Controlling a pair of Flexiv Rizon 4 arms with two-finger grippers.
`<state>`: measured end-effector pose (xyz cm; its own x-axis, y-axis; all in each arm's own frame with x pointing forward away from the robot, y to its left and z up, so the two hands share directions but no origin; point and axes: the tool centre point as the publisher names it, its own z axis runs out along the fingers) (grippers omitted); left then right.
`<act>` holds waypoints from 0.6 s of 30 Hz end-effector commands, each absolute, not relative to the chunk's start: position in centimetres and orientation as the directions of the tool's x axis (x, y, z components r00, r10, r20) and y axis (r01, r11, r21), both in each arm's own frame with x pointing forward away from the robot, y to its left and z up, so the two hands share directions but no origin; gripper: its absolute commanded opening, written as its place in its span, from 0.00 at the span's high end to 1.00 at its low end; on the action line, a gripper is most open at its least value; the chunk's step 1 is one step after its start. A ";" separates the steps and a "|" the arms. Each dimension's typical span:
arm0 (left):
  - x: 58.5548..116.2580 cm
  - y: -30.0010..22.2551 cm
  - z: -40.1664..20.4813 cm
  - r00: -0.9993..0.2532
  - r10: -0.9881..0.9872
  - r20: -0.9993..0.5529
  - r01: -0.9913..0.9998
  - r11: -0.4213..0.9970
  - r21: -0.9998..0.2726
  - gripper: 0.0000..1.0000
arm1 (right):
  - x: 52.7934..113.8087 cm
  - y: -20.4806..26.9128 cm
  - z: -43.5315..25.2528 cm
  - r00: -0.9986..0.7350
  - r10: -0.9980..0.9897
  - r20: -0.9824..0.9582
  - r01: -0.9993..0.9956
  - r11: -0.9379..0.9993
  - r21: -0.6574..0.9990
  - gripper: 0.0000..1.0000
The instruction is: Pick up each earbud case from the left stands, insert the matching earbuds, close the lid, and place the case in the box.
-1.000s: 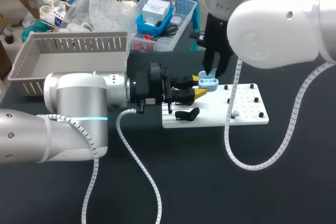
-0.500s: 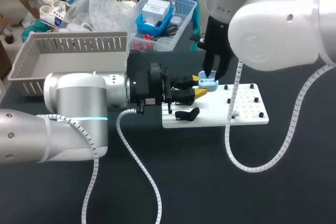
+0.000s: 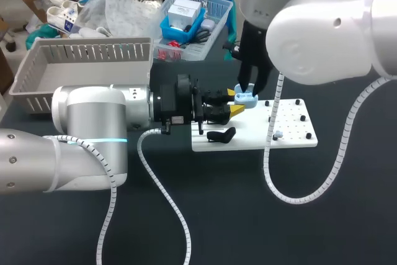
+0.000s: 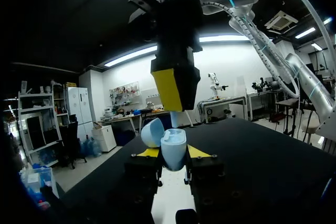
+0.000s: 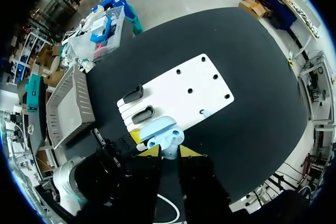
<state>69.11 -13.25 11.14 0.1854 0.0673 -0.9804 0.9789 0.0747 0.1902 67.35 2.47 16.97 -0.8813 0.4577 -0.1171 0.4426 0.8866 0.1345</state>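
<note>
Pale blue plastic marks the earbud case (image 3: 246,98), which in the head view is clamped between the yellow fingertips of the left end effector (image 3: 234,102), over the middle of the white stand plate's far edge. The plate lies near the middle of the dark worktop (image 3: 205,215). The right end effector (image 3: 251,90) is positioned directly above the case, fingers pointing down. A black oblong piece (image 3: 221,134) sits on the plate by its left edge. The grey slatted box (image 3: 93,51) stands at the far left corner of the worktop.

In the left wrist view, the case (image 4: 173,148) is gripped from both sides and held upright, with its lid (image 4: 153,132) swung open. The right end effector (image 4: 175,90) is seen just above it, and a pale earbud (image 4: 178,120) extends down from it towards the case opening.

In the right wrist view, the right end effector (image 5: 169,151) is clenched on the earbud, fingers drawn close together, with the open case (image 5: 160,130) just ahead of them.
</note>
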 end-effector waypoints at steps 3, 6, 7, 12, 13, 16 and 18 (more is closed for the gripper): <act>69.1 -13.3 11.1 0.187 0.065 -0.980 0.978 0.078 0.192 1.00 | 67.5 2.5 16.9 -0.881 0.459 -0.116 0.444 0.886 0.132 1.00; 69.1 -13.3 11.1 0.187 0.065 -0.980 0.978 0.078 0.192 1.00 | 67.5 2.5 16.8 -0.880 0.459 -0.118 0.445 0.886 0.131 1.00; 69.1 -13.3 11.1 0.187 0.065 -0.980 0.978 0.078 0.192 1.00 | 67.5 2.5 16.8 -0.880 0.460 -0.118 0.445 0.886 0.131 1.00; 69.1 -13.3 11.1 0.187 0.065 -0.980 0.978 0.078 0.192 1.00 | 67.6 2.4 16.8 -0.879 0.461 -0.119 0.447 0.885 0.130 1.00; 69.1 -13.3 11.1 0.187 0.065 -0.980 0.978 0.078 0.192 1.00 | 67.7 2.3 16.8 -0.879 0.462 -0.119 0.447 0.885 0.130 1.00; 69.1 -13.3 11.1 0.187 0.065 -0.980 0.978 0.078 0.192 1.00 | 67.7 2.3 16.8 -0.878 0.463 -0.119 0.449 0.884 0.131 1.00; 69.1 -13.3 11.1 0.187 0.065 -0.980 0.978 0.078 0.192 1.00 | 67.7 2.2 16.7 -0.878 0.464 -0.117 0.449 0.884 0.130 1.00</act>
<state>69.11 -13.25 11.14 0.1854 0.0673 -0.9804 0.9789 0.0747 0.1902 67.64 2.21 16.79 -0.8786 0.4630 -0.1171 0.4483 0.8841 0.1315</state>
